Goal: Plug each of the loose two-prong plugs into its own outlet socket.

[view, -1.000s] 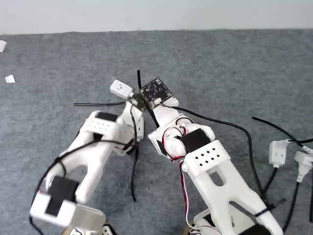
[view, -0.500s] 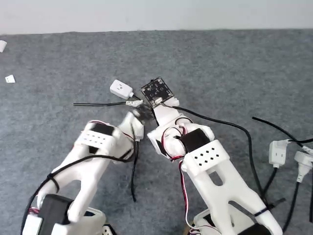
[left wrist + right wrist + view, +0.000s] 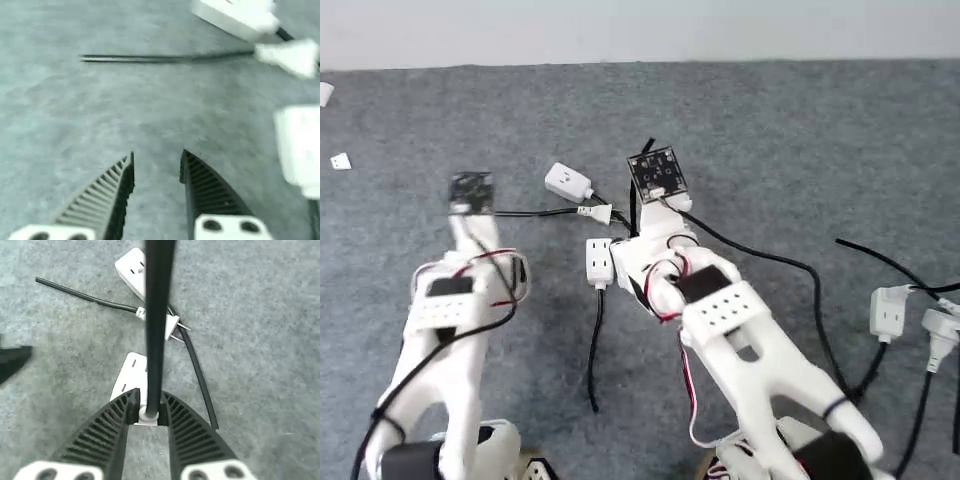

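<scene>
Grey carpet (image 3: 75,110) lay under my left gripper (image 3: 156,160), fingers spread and empty. My right gripper (image 3: 148,402) was clamped on the cord (image 3: 156,315) where it left a plug (image 3: 131,377). The other plug (image 3: 170,329) lay loose near it, prongs bare; I judged no plugging done yet.

The left gripper (image 3: 157,165), its 2 toothed jaws parted, hangs over grey carpet (image 3: 75,115) near a black cord (image 3: 165,59), a white plug (image 3: 295,56), a far outlet socket (image 3: 235,17) and a nearer outlet socket (image 3: 300,150).
</scene>
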